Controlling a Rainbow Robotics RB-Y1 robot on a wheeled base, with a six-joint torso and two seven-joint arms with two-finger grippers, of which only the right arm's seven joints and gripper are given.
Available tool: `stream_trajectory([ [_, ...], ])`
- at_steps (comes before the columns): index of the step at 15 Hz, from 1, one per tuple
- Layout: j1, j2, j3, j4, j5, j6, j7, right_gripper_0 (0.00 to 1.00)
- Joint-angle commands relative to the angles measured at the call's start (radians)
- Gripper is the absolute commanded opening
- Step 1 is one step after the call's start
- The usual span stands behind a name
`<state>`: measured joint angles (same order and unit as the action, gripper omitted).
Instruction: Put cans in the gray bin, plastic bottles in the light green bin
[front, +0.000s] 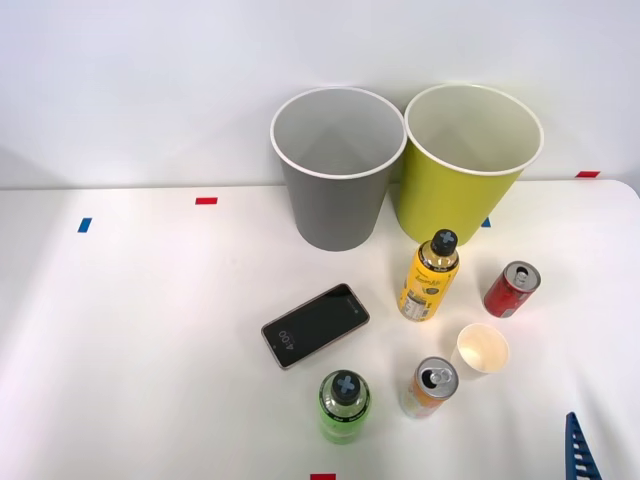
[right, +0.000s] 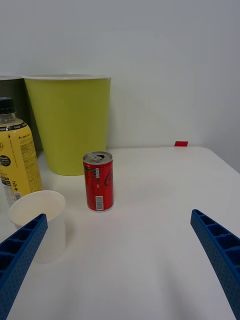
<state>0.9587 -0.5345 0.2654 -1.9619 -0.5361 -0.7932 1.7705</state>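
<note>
While gripper hangs spread wide, red can upright beside light green bin.

"4:00" on phone screen

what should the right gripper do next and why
Probably ease forward toward the small red metal can. The right gripper is open and empty, the can stands upright ahead between its fingers' line, and the cream paper cup sits close beside one finger, so keep clear of it.
</note>
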Motion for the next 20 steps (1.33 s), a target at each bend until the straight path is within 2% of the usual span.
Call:
stream_trajectory([
  [1,-0.103,-0.071,0.029,0.089,-0.065,-0.029,0.015,1.00],
  [3,-0.178,-0.128,0.064,0.130,-0.108,-0.034,0.006,1.00],
  [8,-0.307,-0.275,0.164,0.132,-0.266,-0.035,0.020,1.00],
  [16,-0.497,-0.303,0.189,0.299,-0.300,-0.031,0.012,1.00],
  [20,-0.561,-0.306,0.232,0.353,-0.324,-0.031,0.004,1.00],
])
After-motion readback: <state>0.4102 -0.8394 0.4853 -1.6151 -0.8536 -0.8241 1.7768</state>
